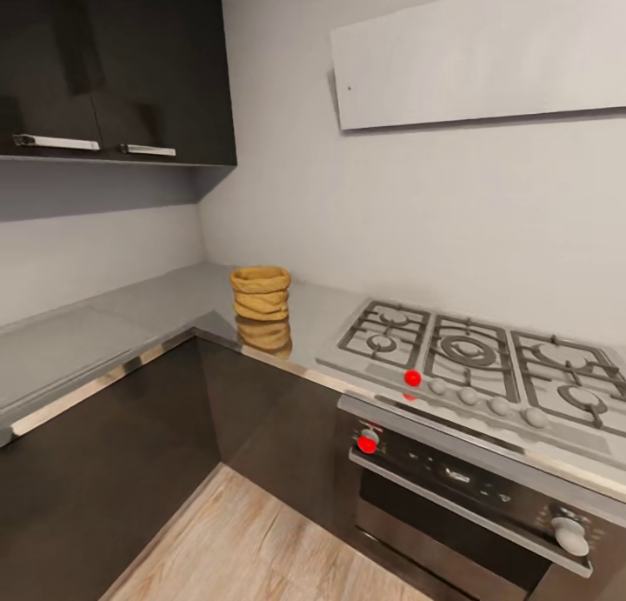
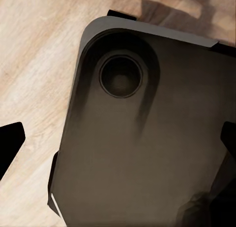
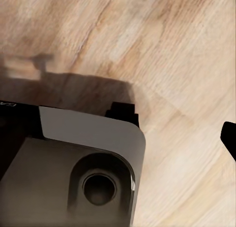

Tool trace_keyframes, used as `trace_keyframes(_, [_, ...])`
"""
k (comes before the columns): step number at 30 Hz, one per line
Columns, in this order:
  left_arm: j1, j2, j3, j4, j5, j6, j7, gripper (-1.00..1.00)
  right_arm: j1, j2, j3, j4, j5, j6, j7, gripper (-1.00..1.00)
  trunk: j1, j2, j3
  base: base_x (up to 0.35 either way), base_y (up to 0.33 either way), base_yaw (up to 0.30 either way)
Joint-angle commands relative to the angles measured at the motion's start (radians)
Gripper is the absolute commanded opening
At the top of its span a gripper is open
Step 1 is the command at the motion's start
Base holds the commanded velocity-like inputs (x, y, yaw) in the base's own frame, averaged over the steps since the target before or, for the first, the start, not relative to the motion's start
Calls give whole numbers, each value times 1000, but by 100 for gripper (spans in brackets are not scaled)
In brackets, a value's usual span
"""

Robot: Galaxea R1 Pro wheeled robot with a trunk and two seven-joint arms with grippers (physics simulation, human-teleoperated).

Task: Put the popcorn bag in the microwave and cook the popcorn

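Observation:
The popcorn bag (image 1: 260,294), a tan crumpled sack, stands upright on the glossy grey countertop (image 1: 148,314) near the inner corner, left of the hob. Its mouth faces up and the popcorn inside is hidden. The microwave is out of view. In the left wrist view my left gripper (image 2: 118,141) is open over my own dark base (image 2: 147,148), with a dark fingertip (image 2: 10,144) at each side and nothing between them. In the right wrist view one fingertip (image 3: 229,138) of my right gripper stands far out at the picture's edge, above the wooden floor (image 3: 177,64).
A steel gas hob (image 1: 474,353) with grey grates sits right of the bag, above a dark built-in oven (image 1: 461,497) with two knobs. Dark wall cabinets (image 1: 113,62) hang at upper left, and a pale hood (image 1: 478,57) over the hob. Wooden floor (image 1: 261,540) lies before the cabinets.

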Motion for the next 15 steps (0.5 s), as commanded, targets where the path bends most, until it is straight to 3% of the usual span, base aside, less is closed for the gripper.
trace_keyframes(1, [0, 0, 7, 0, 4, -2, 1, 100, -1, -2, -8, 2, 8, -2, 2, 100, 0, 0, -1, 58, 18, 0])
trace_keyframes(10, [0, -2, 14, -2, 9, -2, 5, 100, -1, -3, -8, 2, 8, -2, 2, 100, 0, 0, -1, 9, 3, 0])
trace_keyframes(15, [0, -2, 13, -2, 9, -3, 5, 100, -1, -4, -8, 2, 8, -2, 4, 100, -19, 35, 15, 0, 0, 0])
